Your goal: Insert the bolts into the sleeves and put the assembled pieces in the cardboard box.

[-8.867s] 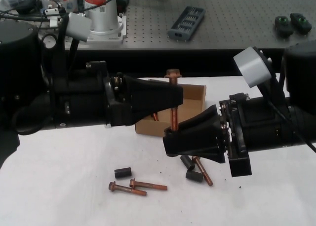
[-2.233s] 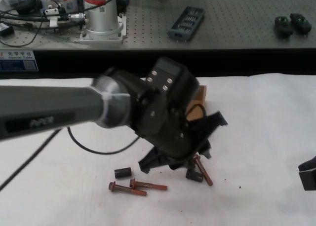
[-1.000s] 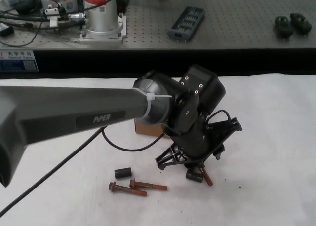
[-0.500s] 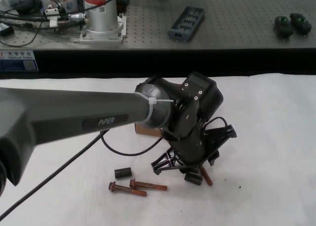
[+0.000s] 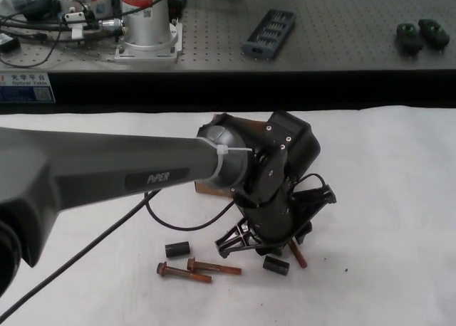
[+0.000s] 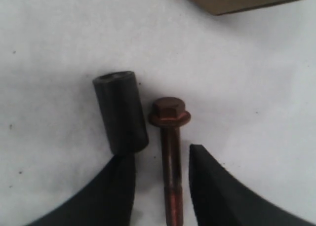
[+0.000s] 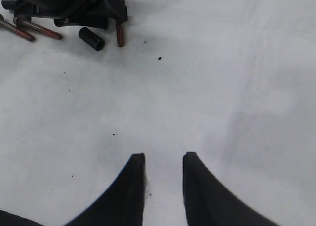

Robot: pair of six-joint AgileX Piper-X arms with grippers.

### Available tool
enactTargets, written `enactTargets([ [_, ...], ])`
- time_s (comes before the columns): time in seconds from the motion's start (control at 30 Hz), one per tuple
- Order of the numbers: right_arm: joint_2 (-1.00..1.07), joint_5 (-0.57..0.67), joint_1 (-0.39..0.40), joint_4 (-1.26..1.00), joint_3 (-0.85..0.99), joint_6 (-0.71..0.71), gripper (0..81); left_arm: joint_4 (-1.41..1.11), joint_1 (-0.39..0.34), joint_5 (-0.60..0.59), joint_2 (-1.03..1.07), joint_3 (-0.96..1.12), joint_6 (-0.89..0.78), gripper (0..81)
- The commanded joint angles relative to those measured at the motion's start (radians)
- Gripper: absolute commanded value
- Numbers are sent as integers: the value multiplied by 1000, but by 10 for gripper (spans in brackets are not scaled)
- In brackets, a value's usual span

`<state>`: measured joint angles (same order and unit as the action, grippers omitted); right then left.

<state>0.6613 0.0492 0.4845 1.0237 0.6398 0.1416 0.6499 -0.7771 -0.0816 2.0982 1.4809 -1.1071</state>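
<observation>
My left gripper (image 6: 160, 154) hangs low over the white cloth, open, with a copper bolt (image 6: 170, 152) lying between its fingers and touching neither. A black sleeve (image 6: 121, 112) lies beside that bolt, its end against one finger (image 6: 116, 186). In the high view the left gripper (image 5: 269, 242) covers this pair; only the bolt's tip (image 5: 298, 255) sticks out. Another sleeve (image 5: 276, 265) lies just in front. The cardboard box (image 5: 211, 187) sits behind the arm, mostly hidden. My right gripper (image 7: 164, 159) hovers open over bare cloth, holding nothing.
A third sleeve (image 5: 177, 250) and two more bolts (image 5: 184, 272) (image 5: 214, 267) lie left of the gripper. The left arm's long grey link (image 5: 107, 176) and its cable cross the left half. Behind the cloth is a metal breadboard (image 5: 342, 27) with a blue rack (image 5: 268, 32).
The left gripper has come down over the bolt. The sleeve in front of it now lies clear of the gripper.
</observation>
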Motion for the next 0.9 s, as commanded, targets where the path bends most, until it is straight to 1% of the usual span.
enactTargets([
  [0.0, -12, 13, -8, 5, 1, 8, 200, 7, -9, 15, 24, 13, -20, 275],
  [0.1, -12, 13, -8, 4, 1, 8, 200, 7, -21, 10, 31, 22, -24, 272],
  [0.27, -12, 13, -8, 4, 1, 8, 200, 16, -36, -15, 51, 30, -24, 244],
  [0.57, -12, 13, -8, 4, 1, 8, 200, 83, -37, -13, 60, 30, -16, 233],
  [0.63, -12, 13, -8, 4, 1, 8, 200, 86, -37, -13, 60, 30, -16, 204],
  [0.67, -12, 13, -8, 4, 1, 8, 200, 88, -37, -13, 60, 30, -16, 171],
  [0.73, -12, 13, -8, 4, 1, 24, 200, 91, -37, -13, 60, 30, -18, 83],
  [0.77, -12, 13, -8, 4, 1, 31, 200, 91, -37, -15, 60, 30, -18, 25],
  [0.8, -12, 13, -8, 4, 1, 31, 200, 91, -37, -18, 60, 30, -17, 4],
  [0.87, -12, 17, -8, 4, 1, 31, 200, 88, -37, -18, 60, 30, -18, 6],
])
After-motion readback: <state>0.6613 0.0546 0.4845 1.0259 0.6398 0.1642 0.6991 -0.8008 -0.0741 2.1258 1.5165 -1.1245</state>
